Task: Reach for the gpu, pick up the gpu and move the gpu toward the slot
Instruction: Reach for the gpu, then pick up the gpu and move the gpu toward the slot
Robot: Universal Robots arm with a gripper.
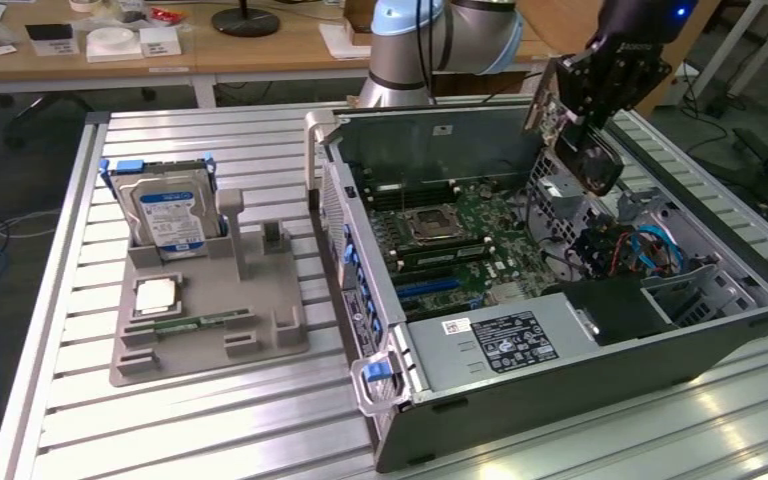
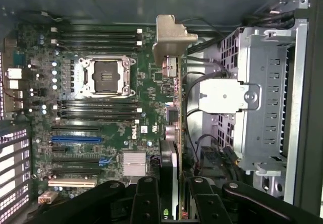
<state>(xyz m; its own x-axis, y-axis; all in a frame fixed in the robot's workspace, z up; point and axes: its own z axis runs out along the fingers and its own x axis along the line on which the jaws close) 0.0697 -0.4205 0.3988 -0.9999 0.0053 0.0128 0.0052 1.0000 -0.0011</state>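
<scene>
End effector [image 2: 169, 199] clamps gpu [image 2: 171, 128] edge-on, arm poised above open computer case [image 1: 598, 340].

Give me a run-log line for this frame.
gripper: shut on gpu | gpu: lifted, above open computer case | motherboard below

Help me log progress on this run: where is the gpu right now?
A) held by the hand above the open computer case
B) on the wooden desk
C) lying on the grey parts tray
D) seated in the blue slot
A: the hand grips the gpu above the open computer case.
</scene>
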